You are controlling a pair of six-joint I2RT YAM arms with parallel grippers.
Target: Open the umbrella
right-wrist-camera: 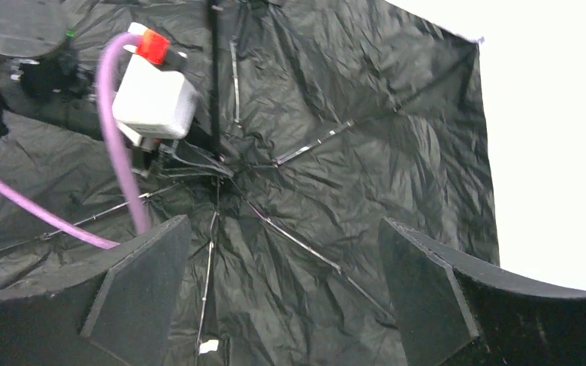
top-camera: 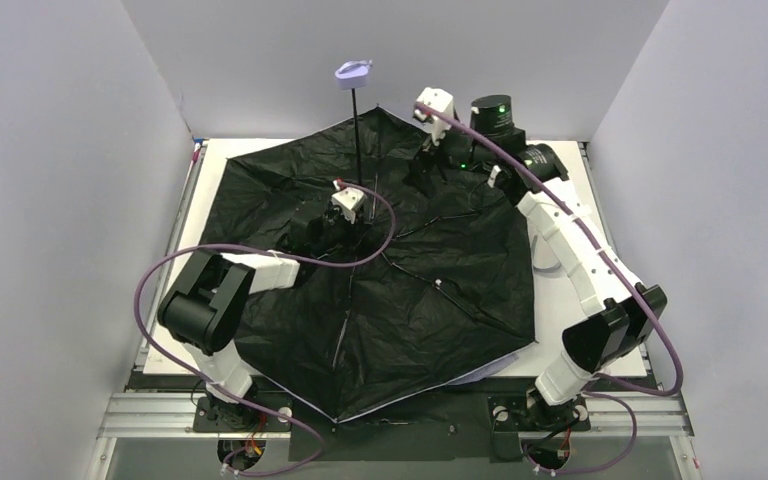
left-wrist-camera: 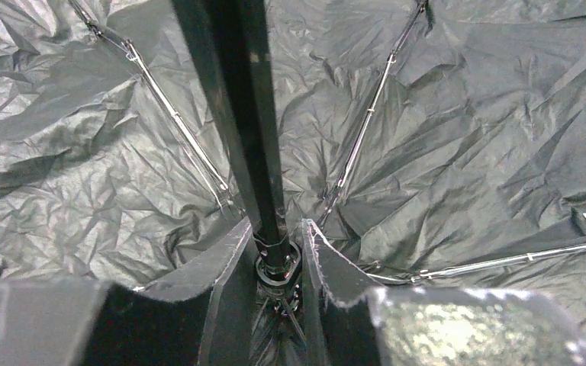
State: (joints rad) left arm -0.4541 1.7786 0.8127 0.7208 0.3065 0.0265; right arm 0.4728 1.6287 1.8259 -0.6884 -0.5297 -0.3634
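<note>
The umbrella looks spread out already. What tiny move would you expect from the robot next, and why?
Probably the left gripper should loosen and let go of the shaft. The canopy lies fully spread, black inside up, ribs straight, and the shaft stands upright, so the umbrella looks open. The right gripper is open above the canopy.

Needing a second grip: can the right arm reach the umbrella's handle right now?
Probably yes. The handle stands clear atop the upright shaft, the open right gripper hangs nearby over the canopy, and the left gripper clamps only the shaft's base.
</note>
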